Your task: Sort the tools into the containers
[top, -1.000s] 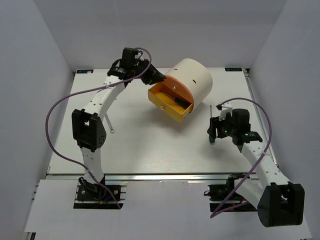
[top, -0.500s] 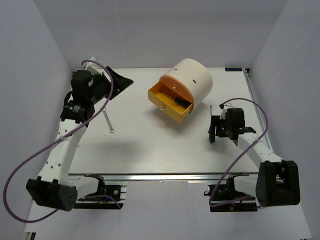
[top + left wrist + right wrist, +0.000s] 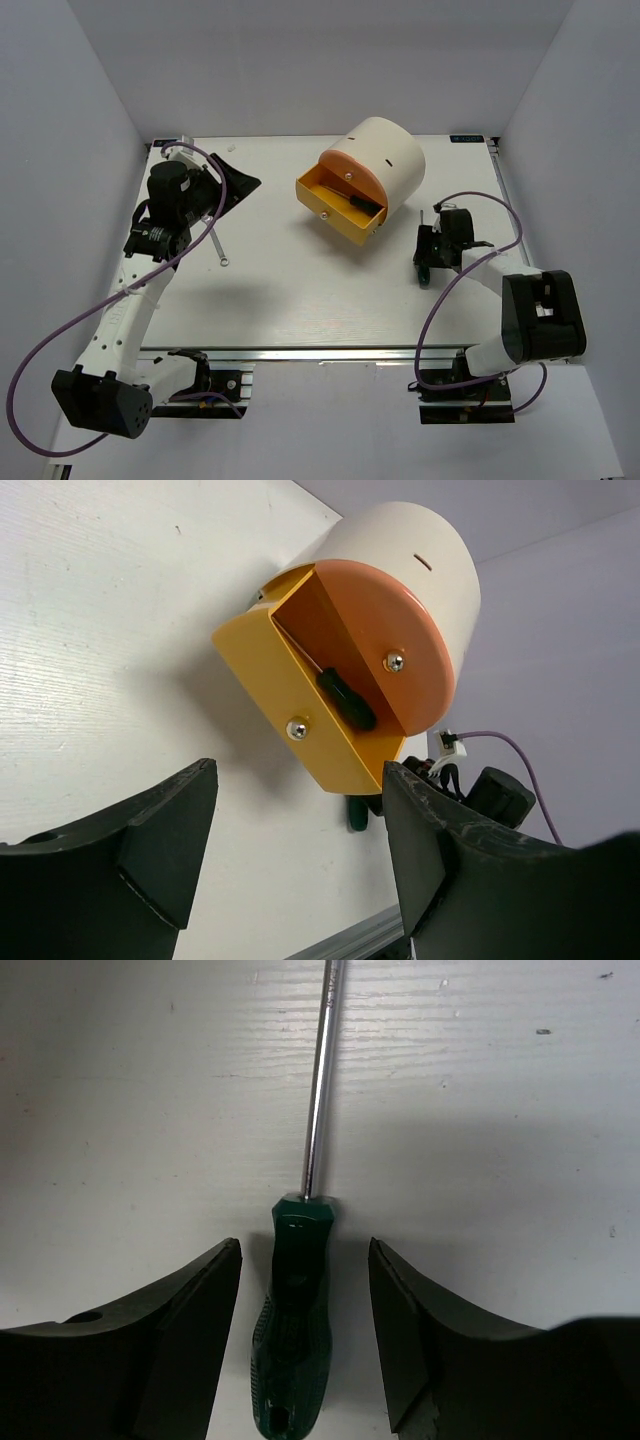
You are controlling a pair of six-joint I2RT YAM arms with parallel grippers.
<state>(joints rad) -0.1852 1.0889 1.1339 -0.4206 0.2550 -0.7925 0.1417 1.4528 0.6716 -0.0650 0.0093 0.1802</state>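
The cream drum cabinet (image 3: pixel 388 152) lies at the back centre with its yellow drawer (image 3: pixel 330 212) pulled open. One green-handled screwdriver (image 3: pixel 356 202) lies inside it, also in the left wrist view as the screwdriver (image 3: pixel 346 698) in the drawer (image 3: pixel 270 670). My left gripper (image 3: pixel 245 176) hangs open and empty, left of the cabinet. A silver wrench (image 3: pixel 217 243) lies on the table below it. My right gripper (image 3: pixel 425 262) is open, its fingers either side of a second screwdriver's handle (image 3: pixel 293 1325), apart from it. The right gripper (image 3: pixel 303 1255) is low over the table.
An orange drawer front (image 3: pixel 390 630) with a metal knob is shut above the yellow one. White walls enclose the table (image 3: pixel 300 300) on three sides. The right arm's cable loops over the table's right part.
My left arm has swung back from the cabinet to the left side, its gripper now wide open. The right gripper stays over the screwdriver, its arm folded lower and its jaws slightly narrower.
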